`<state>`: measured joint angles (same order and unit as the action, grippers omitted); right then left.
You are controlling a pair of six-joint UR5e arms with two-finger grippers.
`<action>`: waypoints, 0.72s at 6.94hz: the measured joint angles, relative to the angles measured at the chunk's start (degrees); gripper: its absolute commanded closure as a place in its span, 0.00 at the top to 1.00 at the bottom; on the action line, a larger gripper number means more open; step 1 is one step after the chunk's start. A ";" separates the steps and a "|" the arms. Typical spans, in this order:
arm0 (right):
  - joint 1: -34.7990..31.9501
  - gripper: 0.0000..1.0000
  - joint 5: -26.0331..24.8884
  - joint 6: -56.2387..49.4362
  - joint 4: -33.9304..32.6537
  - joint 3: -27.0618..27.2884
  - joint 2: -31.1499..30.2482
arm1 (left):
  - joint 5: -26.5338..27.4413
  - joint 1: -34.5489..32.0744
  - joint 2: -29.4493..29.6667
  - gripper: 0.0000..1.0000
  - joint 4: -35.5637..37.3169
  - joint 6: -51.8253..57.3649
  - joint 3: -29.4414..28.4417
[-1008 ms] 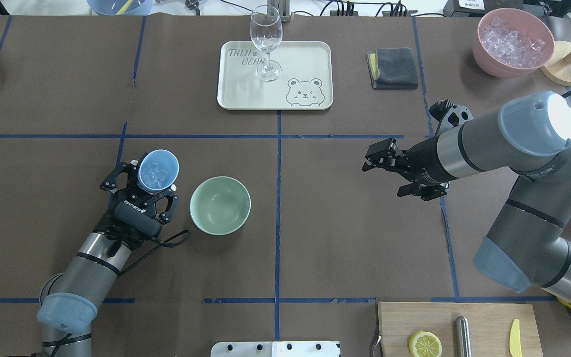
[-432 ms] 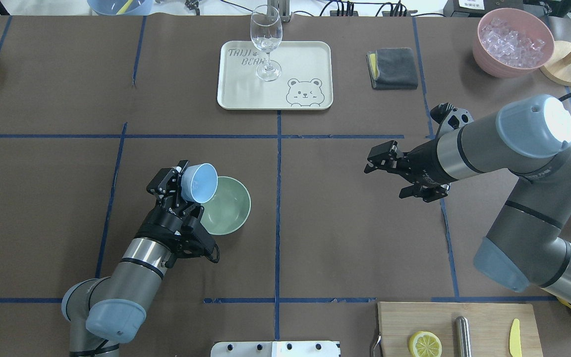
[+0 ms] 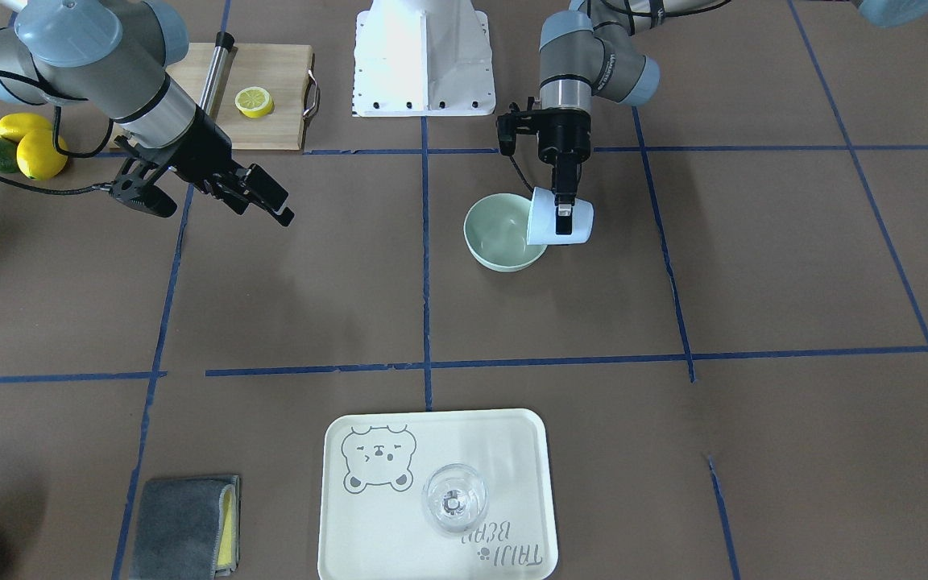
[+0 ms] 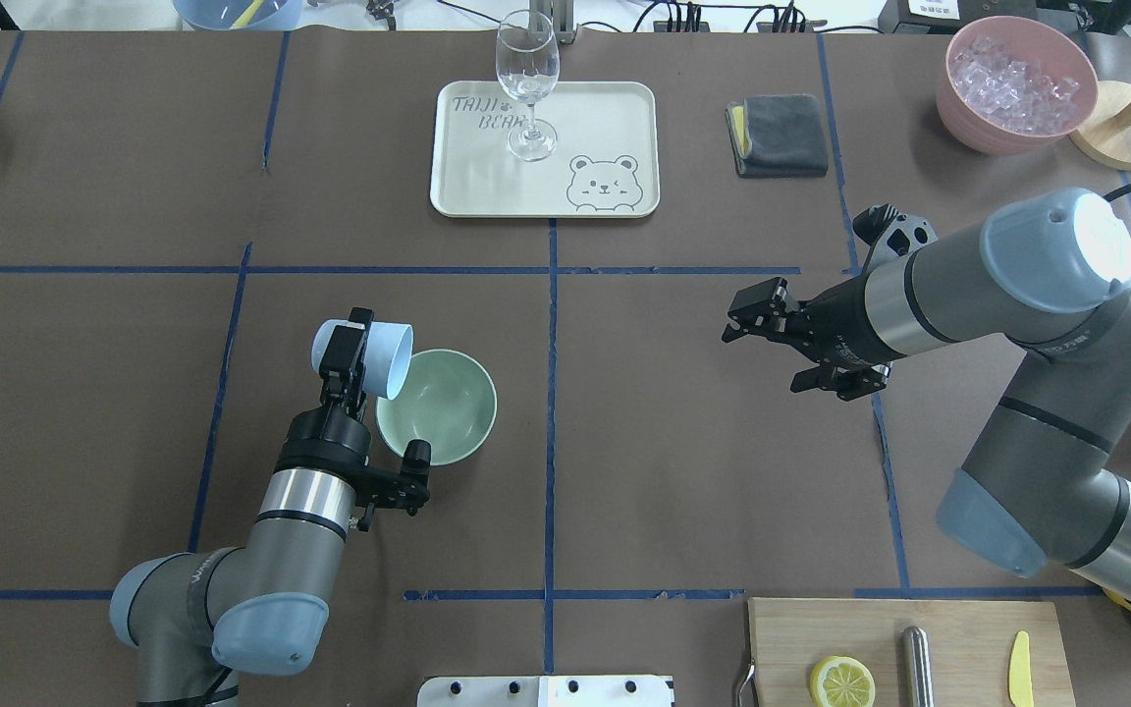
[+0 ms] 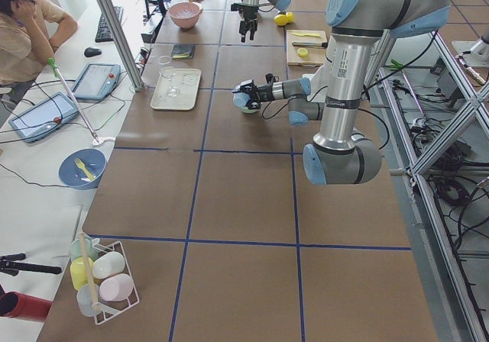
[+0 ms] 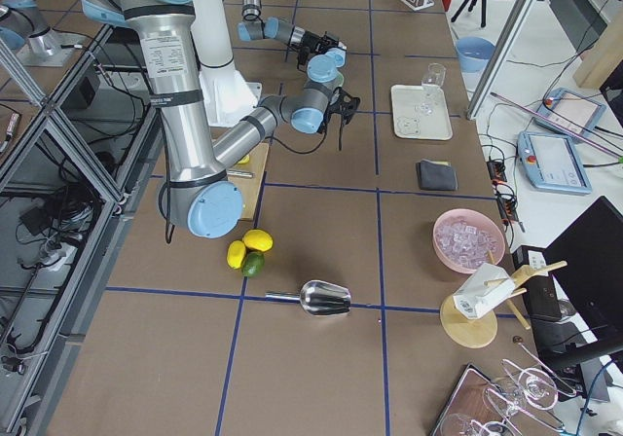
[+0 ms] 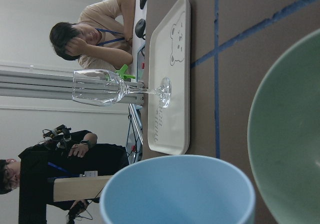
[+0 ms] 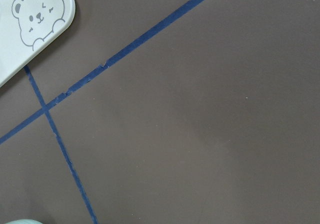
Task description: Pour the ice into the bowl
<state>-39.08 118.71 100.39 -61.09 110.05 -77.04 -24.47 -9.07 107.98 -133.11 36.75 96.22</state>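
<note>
The ice is staying out of sight in every view: the blue cup (image 4: 389, 355) is being held in the air, tipped on its side, mouth facing the bowl (image 4: 448, 417) on the desk (image 4: 673, 462). The left arm is reaching forward, its left claw (image 4: 354, 349) gripping the cup at the bowl's 10 o'clock rim. Well apart at 3 o'clock, the right claw (image 4: 762, 352) is hovering with jaws spread wide.

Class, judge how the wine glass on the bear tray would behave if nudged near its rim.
The wine glass stands tall on a thin stem and small foot, so it would probably tip. Clear, thin walls suggest it is fragile and light.
</note>
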 measured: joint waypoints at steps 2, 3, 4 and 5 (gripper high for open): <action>-0.03 1.00 -0.07 -0.05 -0.05 -1.15 -0.17 | 5.08 0.01 -0.09 0.00 3.05 10.59 0.81; -0.03 1.00 -0.12 0.15 -0.06 -1.71 -0.23 | 8.39 0.08 -0.45 0.00 3.37 13.52 0.77; -0.03 1.00 -0.12 0.76 -0.04 -1.93 -0.34 | 11.08 0.36 -0.96 0.00 3.44 15.13 0.67; -0.03 1.00 -0.09 1.19 -0.06 -2.14 -0.57 | 12.67 0.87 -1.23 0.00 3.46 15.95 0.11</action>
<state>-39.11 118.63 101.58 -61.15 107.91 -77.61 -11.79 -8.20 106.75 -129.65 52.70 96.33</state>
